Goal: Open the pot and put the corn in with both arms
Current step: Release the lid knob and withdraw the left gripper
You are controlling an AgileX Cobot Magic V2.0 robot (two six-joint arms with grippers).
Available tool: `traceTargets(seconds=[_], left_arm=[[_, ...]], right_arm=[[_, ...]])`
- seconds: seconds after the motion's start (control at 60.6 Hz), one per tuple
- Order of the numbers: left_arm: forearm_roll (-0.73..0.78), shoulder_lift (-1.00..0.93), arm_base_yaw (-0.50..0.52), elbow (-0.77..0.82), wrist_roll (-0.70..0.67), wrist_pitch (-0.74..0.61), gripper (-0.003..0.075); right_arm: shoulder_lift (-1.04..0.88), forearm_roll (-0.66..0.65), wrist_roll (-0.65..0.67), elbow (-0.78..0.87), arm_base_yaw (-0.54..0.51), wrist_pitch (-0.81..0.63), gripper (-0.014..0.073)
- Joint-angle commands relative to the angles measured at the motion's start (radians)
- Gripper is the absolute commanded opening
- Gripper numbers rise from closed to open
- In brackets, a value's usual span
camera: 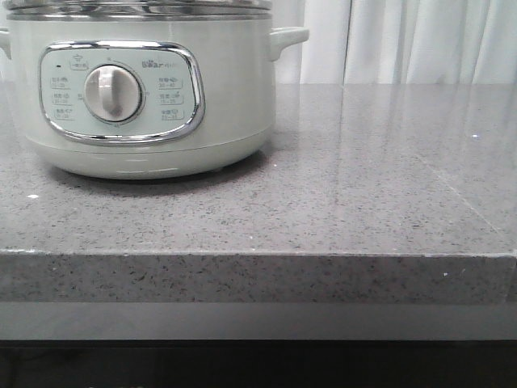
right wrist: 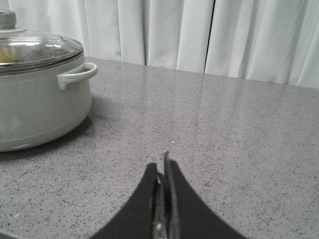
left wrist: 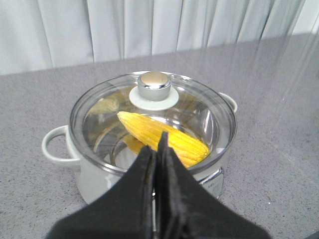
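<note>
Jaws on both arms are pressed together and hold nothing. Left gripper (left wrist: pixel 158 149) hangs above and to the near side of the pot (left wrist: pixel 149 149), tips aimed toward the glass lid (left wrist: pixel 152 124). Right gripper (right wrist: pixel 163 167) hovers low over bare surface (right wrist: pixel 224 139), well apart from the pot, which lies off to its left with one side handle (right wrist: pixel 75 74) turned toward it.

Corn (left wrist: pixel 162 139) is seen through the lid, lying inside the pot. Its long axis runs diagonally across the bowl, from near the lid knob (left wrist: pixel 154 85) out toward the rim on the control-panel side. The lid sits level on the rim, knob at centre.

Judgement: the task appears complete or nearly so, with corn in and lid seated. If the lid must come off, the deciding relation is the knob's position, which lies ahead of and below the left jaws. The left arm is clearly the nearer. Those jaws would have to part before any grip on the knob.

Front view shows only the pot's body and dial (camera: pixel 113 93); no arm appears in it.
</note>
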Motion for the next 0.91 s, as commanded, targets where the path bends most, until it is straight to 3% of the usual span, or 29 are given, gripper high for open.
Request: traceTargets(seconds=[0.0, 0.413, 0.891], left_arm=[[-0.009, -0.114, -0.008, 0.08, -0.001, -0.134, -0.0018], [-0.009, -0.549, -0.008, 0.385, -0.001, -0.138, -0.0018], [-0.009, -0.581, -0.008, 0.396, -0.001, -0.14, -0.0018]], right_arm=[[0.008, -0.002, -0.009, -0.027, -0.004, -0.083, -0.0069], [0.008, -0.002, -0.009, -0.027, -0.004, -0.083, -0.0069], [0.008, -0.002, -0.009, -0.027, -0.004, -0.083, -0.0069]])
